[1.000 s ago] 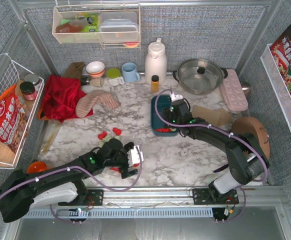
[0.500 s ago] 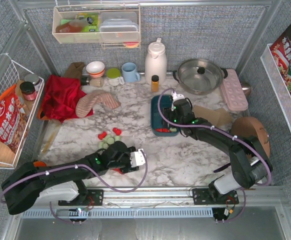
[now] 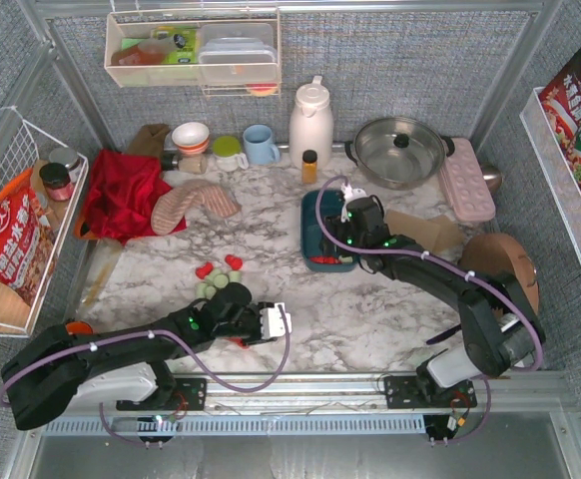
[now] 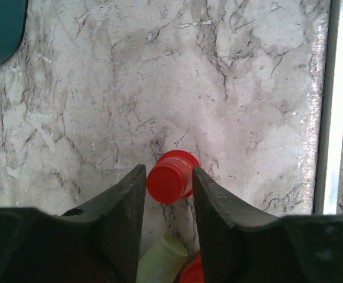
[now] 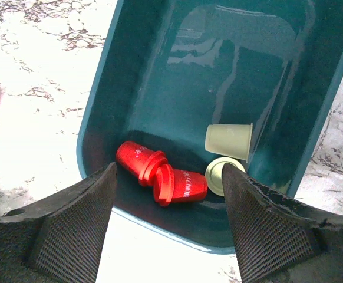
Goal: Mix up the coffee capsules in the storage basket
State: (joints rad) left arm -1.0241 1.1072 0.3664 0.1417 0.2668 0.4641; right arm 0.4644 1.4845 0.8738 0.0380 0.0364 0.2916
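Squarely between the left fingers (image 4: 121, 207), one red capsule (image 4: 170, 184).

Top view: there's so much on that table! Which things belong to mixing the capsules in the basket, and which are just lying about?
For the job: storage basket; coffee capsules, four inside it and more loose outside; left tool astride a red capsule; right tool, open above the basket.
Just lying about: red cloth; white jug; steel pot; blue mug; snack bag.

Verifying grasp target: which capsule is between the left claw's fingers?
The red capsule, flush between the fingertips of the left claw; the green capsule lies farther back toward the wrist.
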